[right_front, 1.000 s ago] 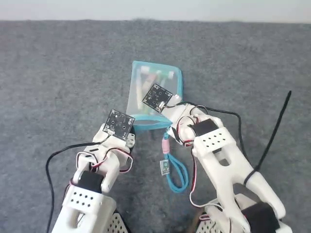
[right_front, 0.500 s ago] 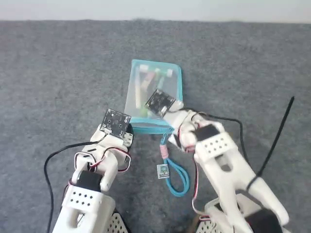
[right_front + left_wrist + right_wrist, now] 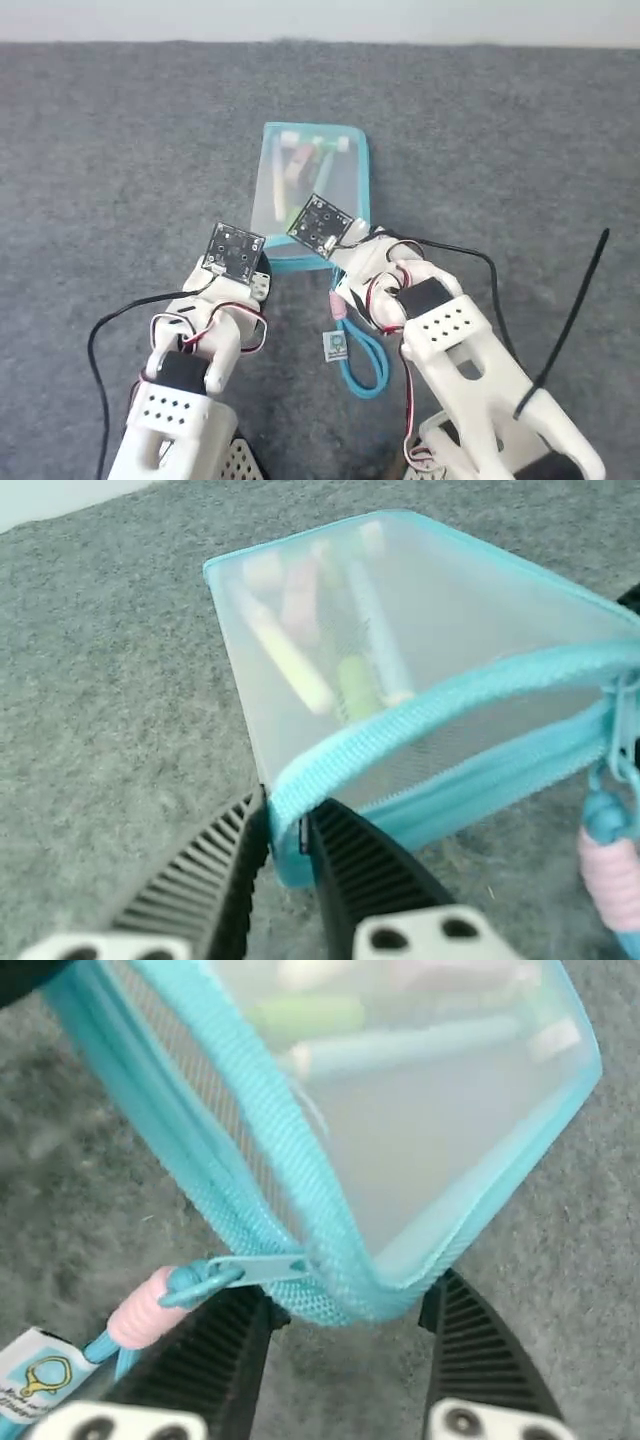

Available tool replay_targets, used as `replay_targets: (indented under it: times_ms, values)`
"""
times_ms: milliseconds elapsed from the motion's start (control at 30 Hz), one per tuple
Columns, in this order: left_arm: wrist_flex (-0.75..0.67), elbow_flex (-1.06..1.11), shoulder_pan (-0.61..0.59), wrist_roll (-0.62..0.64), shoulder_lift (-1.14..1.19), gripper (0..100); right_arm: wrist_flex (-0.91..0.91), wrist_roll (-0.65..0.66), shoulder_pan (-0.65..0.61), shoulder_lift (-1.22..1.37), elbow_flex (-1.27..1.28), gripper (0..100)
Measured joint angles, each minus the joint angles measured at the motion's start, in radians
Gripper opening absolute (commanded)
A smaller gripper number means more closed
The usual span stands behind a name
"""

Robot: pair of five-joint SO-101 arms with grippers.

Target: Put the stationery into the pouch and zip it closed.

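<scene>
Just toward twelve o'clock from the table's [image 3: 110, 150] middle lies the pouch [image 3: 312, 190] with the stationery [image 3: 300, 160] inside at its far end. My worry is that a tug on the zip tab [image 3: 255, 1270] drags the whole pouch along instead of running the zip. The left claw [image 3: 285, 845] pinches the seven o'clock corner, a thin hold that could slip, while the right claw [image 3: 348, 1298] stands spread about the five o'clock corner with the tab just beside one jaw; whether the zip is shut I cannot tell, and its strap [image 3: 362, 360] trails toward six.
</scene>
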Motion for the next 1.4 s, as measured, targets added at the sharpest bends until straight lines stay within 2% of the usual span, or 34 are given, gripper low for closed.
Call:
replay_targets:
  times_ms: [167, 433, 567, 733, 933, 1400]
  values:
    - [0.0, 0.0, 0.0, 0.0, 0.0, 5, 0.034, 0.086, 0.035, -0.057, 0.008, 25.0]
    - [0.0, 0.002, 0.046, -0.008, 0.0, 5, 0.112, 0.106, 0.011, -0.307, 0.072, 26.2]
    - [0.005, 0.002, 0.057, -0.008, 0.0, 5, 0.112, 0.126, -0.006, -0.301, 0.072, 26.2]
    - [0.006, 0.002, 0.057, -0.008, 0.0, 5, 0.153, 0.239, -0.005, -0.196, 0.072, 26.1]
    - [0.006, 0.002, 0.057, -0.008, 0.0, 5, 0.238, 0.373, 0.06, -0.189, 0.074, 26.2]
    - [0.006, 0.002, 0.057, -0.008, 0.0, 5, 0.149, 0.382, -0.011, -0.167, 0.091, 26.3]
